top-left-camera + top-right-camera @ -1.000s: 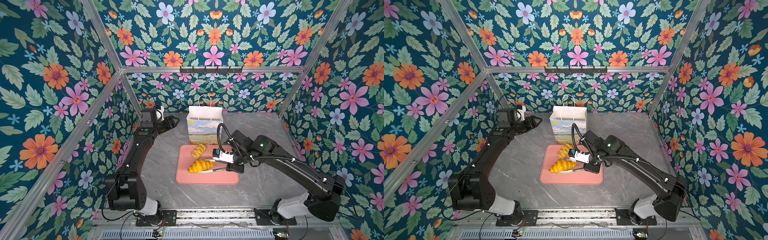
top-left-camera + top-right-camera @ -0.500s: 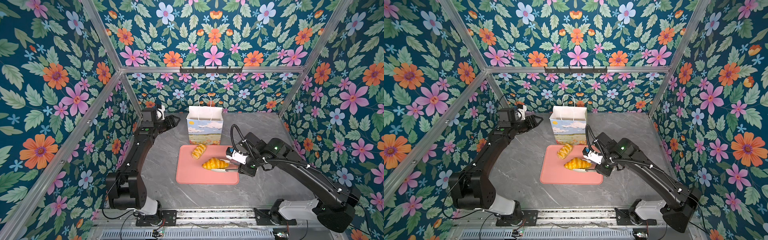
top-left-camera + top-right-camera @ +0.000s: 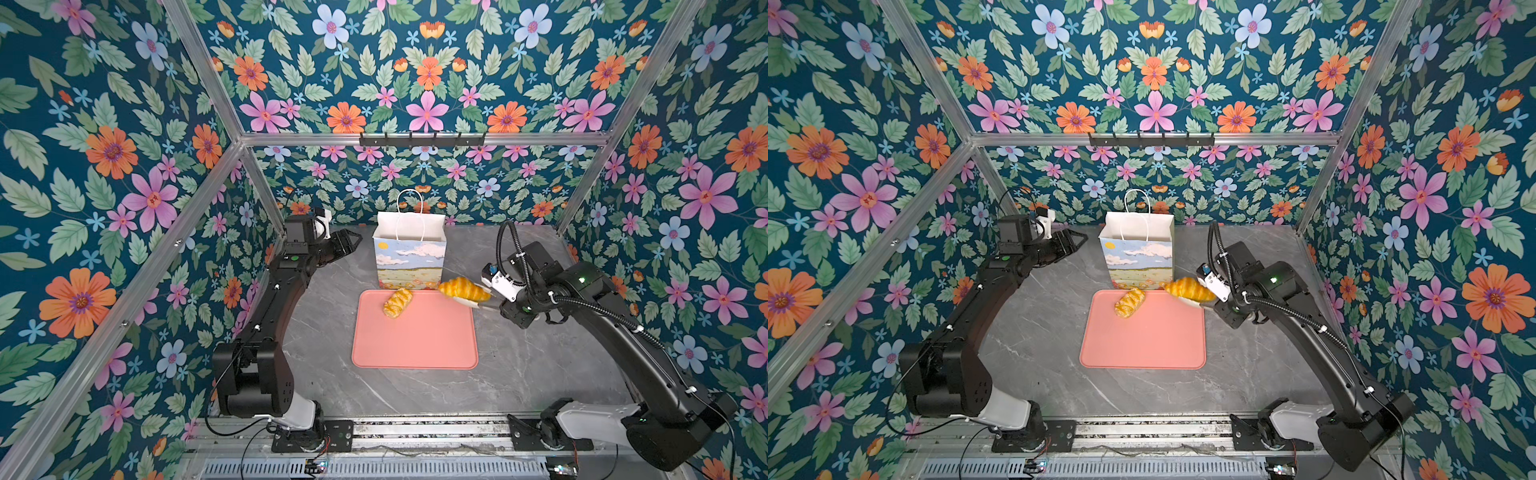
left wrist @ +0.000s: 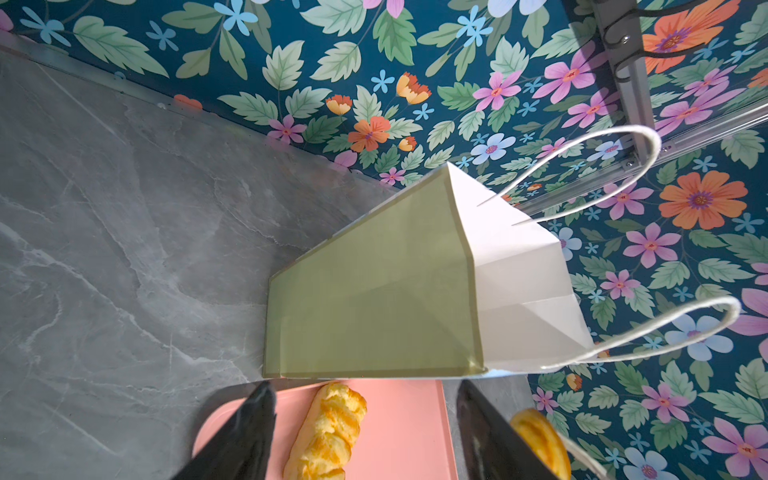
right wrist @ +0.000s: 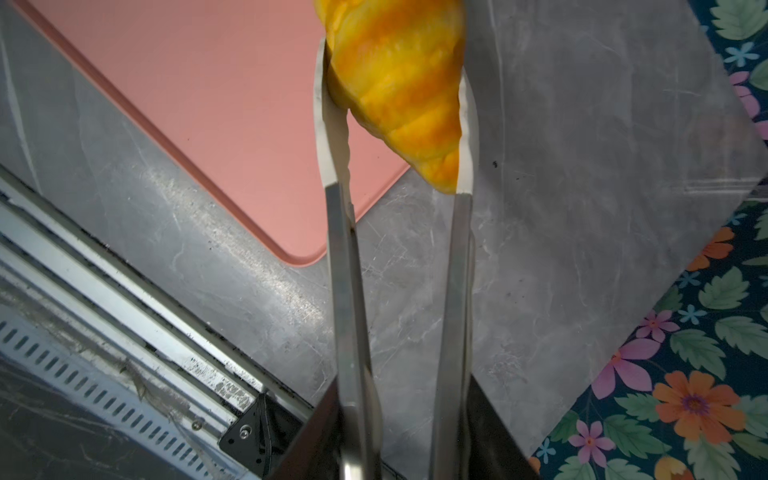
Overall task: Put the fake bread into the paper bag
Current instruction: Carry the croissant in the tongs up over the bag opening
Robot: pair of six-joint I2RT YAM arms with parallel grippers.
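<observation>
Two breads in view: we see a croissant (image 3: pixel 463 289) and a braided piece (image 3: pixel 397 302), both outside the paper bag (image 3: pixel 409 259).
Right gripper (image 3: pixel 500 296): fingers (image 5: pixel 494 440) clamped on the handles of metal tongs (image 5: pixel 345 291); they do not touch the bread.
Croissant vs fingers: pinched between the two tong tips, well ahead of the fingers, pointed end toward the gripper in the right wrist view.
Croissant place: lifted off the pink tray (image 3: pixel 415 340), at its far right corner, just beside the bag's right front edge in both top views.
Braided piece: lies on the tray's far left part, near the bag front, nothing touching it.
Left gripper (image 3: pixel 353 245): fingers (image 4: pixel 253 428) spread apart and empty, near the bag's left side, apart from it.
Bag: upright on the worktop (image 3: pixel 519 374), mouth open; its contents are hidden from us.
</observation>
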